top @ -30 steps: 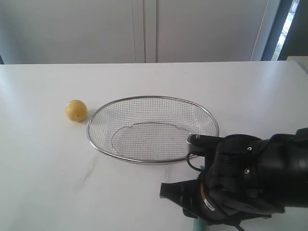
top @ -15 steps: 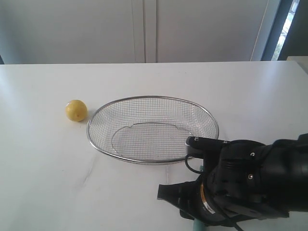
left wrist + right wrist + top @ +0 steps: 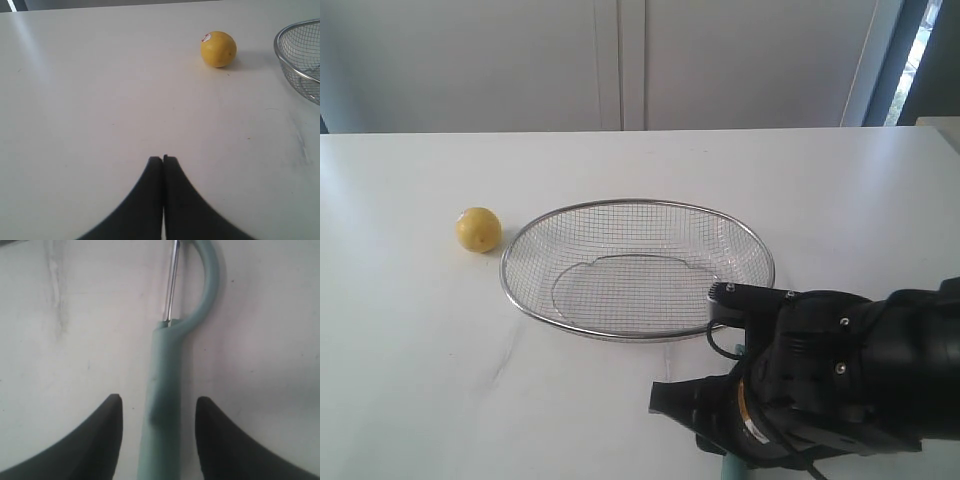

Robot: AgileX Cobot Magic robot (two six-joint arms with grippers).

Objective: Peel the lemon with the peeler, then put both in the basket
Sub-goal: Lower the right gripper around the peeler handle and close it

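The right gripper (image 3: 158, 399) hung open astride the peeler (image 3: 167, 365); it ought to close squarely mid-handle, clear of the blade.

Toward the counter edge nearest the camera we see only a sliver of the peeler (image 3: 728, 468) from under the right arm (image 3: 840, 380); the right wrist view cuts off its head and handle end. The left wrist view crops the basket (image 3: 300, 50), and the sticker (image 3: 206, 37) on the lemon (image 3: 220, 50) is too small for us to read.
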